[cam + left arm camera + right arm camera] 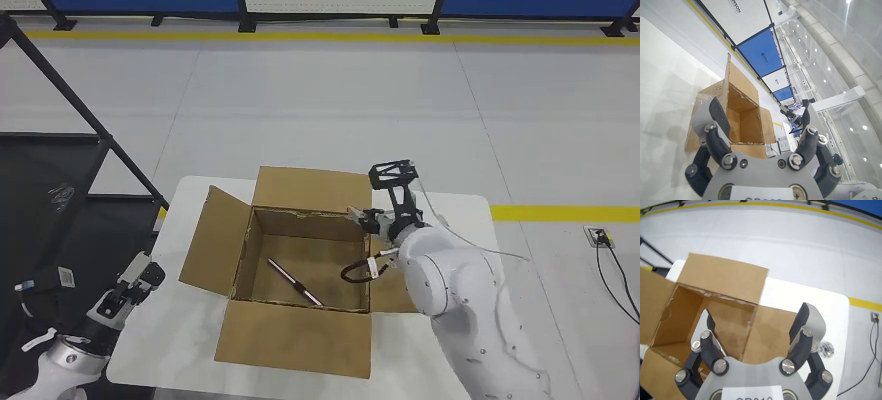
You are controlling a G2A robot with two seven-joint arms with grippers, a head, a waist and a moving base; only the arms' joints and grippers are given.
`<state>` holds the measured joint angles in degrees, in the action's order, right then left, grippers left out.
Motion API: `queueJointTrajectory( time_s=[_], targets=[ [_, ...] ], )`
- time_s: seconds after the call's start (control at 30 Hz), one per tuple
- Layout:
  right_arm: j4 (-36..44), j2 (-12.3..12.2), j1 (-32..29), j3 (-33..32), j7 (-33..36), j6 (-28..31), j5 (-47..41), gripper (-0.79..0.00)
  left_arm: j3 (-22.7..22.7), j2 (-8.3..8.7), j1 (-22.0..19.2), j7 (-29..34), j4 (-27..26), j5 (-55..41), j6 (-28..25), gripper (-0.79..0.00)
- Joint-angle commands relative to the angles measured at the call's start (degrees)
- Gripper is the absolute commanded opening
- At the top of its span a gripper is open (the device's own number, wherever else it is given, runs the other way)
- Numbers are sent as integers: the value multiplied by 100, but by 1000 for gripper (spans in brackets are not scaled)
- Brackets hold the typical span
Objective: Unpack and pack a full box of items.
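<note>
At the centre of the top view, an open cardboard box (300, 338) sits on the white worktop (170, 330) with its four flaps spread. One slender dark rod-like item (295, 282) lies slantwise on the box floor. The right gripper (390, 175) hovers at about 2 o'clock from the box, just beyond its far right corner. The left gripper (150, 268) waits at 8 o'clock, off the box's left flap. Left wrist view: the left gripper (760, 102) has its fingers (718, 113) spread wide and holding nothing. It faces the box (745, 89) from low at the side. Right wrist view: the right gripper (755, 308) is likewise released, fingers (800, 321) apart and empty. It stands above the box's (723, 275) right flap near the torn corner, and a small clear glinting object (826, 348) rests on the worktop (810, 294) beside it. Judged from the near-empty box, either unpacking is at its last item or packing has barely begun. If unpacking, the next move calls for one gripper to descend into the box, its fingers set across the rod.
</note>
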<state>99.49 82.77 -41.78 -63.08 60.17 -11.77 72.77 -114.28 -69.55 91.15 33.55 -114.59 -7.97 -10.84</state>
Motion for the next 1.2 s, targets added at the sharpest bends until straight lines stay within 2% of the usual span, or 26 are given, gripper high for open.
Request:
queueJointTrajectory(
  time_s=[0.0, 0.2, 0.43, 0.87, 1.17],
  targets=[
    [-638, 99, 458, 398, 20, 283, -455, 0, -68, 5, 24, -28, 33, -105, -3, 0],
    [-2533, 509, 1636, 1503, 125, 779, -1440, 0, -228, 25, 89, -41, 108, -312, -57, 0],
    [-4166, 1057, 2456, 2508, 409, 1084, -2179, 0, -386, 50, 147, 12, 175, -557, -112, 0],
    [-6176, 1896, 2823, 3349, -50, 1194, -2709, 0, -395, 90, 42, 181, 287, -687, -86, 0],
    [-7168, 2401, 2959, 3664, 53, 1247, -2757, 0, -395, 90, 42, 181, 287, -687, -86, 0]
  ],
)
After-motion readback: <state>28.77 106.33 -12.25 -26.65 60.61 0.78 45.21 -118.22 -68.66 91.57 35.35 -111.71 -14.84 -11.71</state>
